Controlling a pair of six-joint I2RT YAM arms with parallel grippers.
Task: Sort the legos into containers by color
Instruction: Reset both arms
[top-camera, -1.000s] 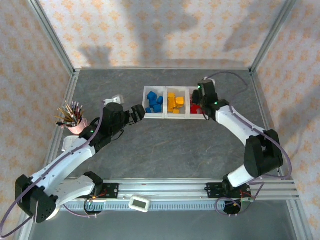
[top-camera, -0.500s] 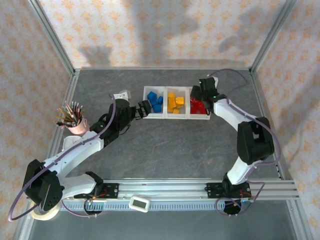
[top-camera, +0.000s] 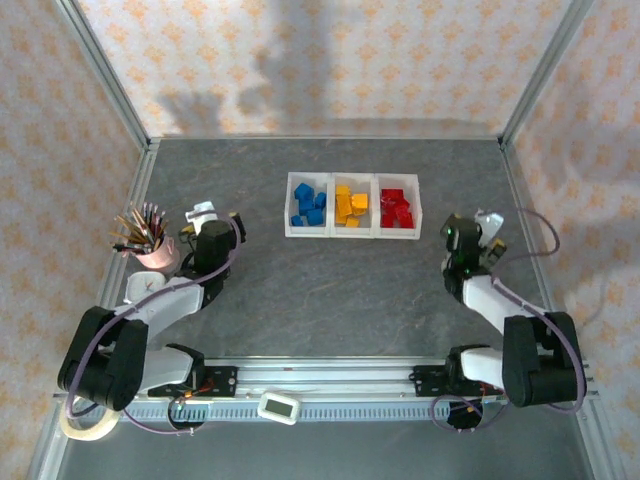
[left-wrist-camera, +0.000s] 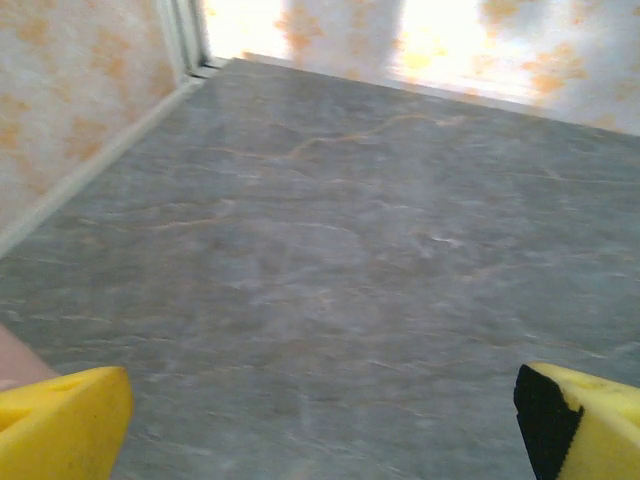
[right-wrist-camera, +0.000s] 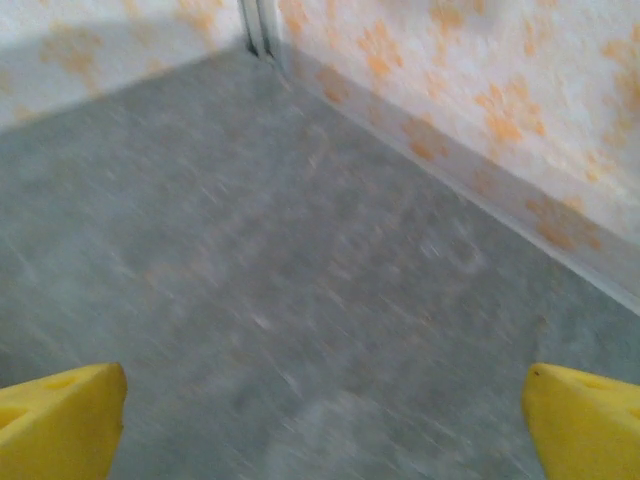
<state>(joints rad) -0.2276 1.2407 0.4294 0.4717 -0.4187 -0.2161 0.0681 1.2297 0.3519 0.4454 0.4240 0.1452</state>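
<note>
Grey marbled tabletop (top-camera: 330, 300), walled in orange-patterned paper, is serving as the work surface.

Item 1, containers (top-camera: 352, 235): 3 joined white bins are sitting in a row toward the far wall. They are taken as the landmark for every entry below.

Item 2, legos (top-camera: 349, 205): blue legos (top-camera: 308, 205) are lying in the left bin of the containers, yellow-orange ones in the middle bin, and red legos (top-camera: 397, 208) in the right bin. Every brick I can see is resting inside the containers, matched by colour.

Item 3, left gripper (top-camera: 203, 214): hanging well to the left of the containers and nearer the arm bases. Its yellow fingers (left-wrist-camera: 60, 425) are standing spread wide over bare tabletop, pinching nothing.

Item 4, right gripper (top-camera: 487, 226): hanging to the right of the containers, also on the near side. Its fingers (right-wrist-camera: 60, 420) are likewise standing wide apart and carrying nothing.

Item 5, pink cup (top-camera: 157, 257) of pencils: standing well left of the containers, just beside the left gripper. It is playing no part in the sort.

Step in hand, as a judgement: the sort is looking finished, with both arms drawn in away from the containers.

Next move, as a judgement: it is calling only for a check of the 3 bins for a brick of the wrong colour. Failing that, the arms are needing nothing more than parking.
</note>
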